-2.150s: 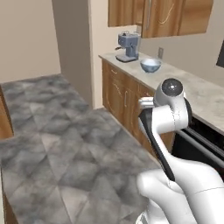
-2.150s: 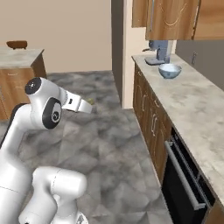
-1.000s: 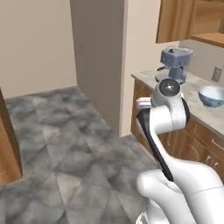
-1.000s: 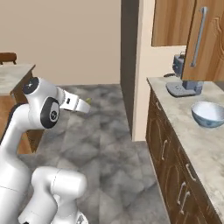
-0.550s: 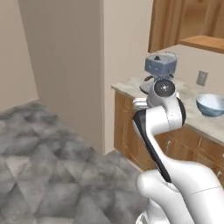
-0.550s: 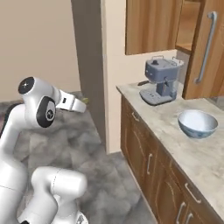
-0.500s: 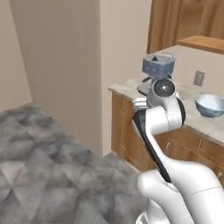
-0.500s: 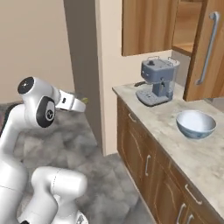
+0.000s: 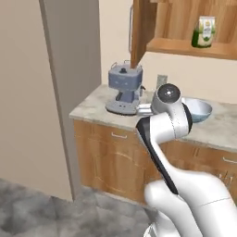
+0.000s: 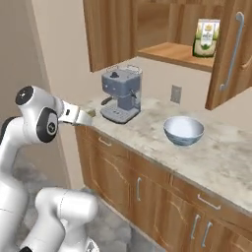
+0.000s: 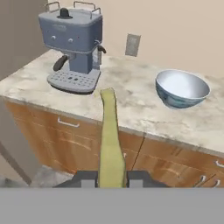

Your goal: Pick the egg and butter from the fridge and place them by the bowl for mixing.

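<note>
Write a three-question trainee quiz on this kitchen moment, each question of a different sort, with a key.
1. True or false: the gripper is shut on the butter.
2. Multiple choice: on the counter, the bowl stands
A. on top of the coffee machine
B. apart from the coffee machine, nearer the open cupboard door
C. upside down at the counter's edge
3. Fill in: the green-labelled carton stands on the cupboard ____.

Key: 1 true; 2 B; 3 shelf.
</note>
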{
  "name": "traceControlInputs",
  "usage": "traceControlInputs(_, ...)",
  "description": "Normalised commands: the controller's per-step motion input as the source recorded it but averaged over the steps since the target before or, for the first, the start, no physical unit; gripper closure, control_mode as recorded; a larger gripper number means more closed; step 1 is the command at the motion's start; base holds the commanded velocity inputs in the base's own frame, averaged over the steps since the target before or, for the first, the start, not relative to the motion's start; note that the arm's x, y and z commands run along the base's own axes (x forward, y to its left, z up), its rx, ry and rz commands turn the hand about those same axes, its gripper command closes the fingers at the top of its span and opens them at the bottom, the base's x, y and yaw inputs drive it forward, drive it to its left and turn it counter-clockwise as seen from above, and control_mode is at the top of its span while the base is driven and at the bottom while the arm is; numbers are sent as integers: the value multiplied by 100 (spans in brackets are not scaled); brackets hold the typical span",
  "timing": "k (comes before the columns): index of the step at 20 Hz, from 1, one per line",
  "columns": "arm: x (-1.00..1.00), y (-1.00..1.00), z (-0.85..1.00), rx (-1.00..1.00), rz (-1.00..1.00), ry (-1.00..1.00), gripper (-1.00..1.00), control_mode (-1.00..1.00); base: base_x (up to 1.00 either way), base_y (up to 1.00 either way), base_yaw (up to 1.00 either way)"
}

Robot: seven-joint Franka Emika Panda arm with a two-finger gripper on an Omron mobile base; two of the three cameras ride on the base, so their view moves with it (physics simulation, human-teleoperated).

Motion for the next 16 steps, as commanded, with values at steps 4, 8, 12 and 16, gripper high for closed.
traceControlInputs(4, 0, 0, 0, 0, 0, 0, 100, 100, 30, 6, -85)
traceControlInputs(8, 0, 0, 0, 0, 0, 0, 100, 100, 69, 28, -67)
traceControlInputs(12, 0, 0, 0, 0, 0, 0, 100, 100, 100, 75, -46)
traceControlInputs(16, 0, 0, 0, 0, 0, 0, 100, 100, 100, 86, -42)
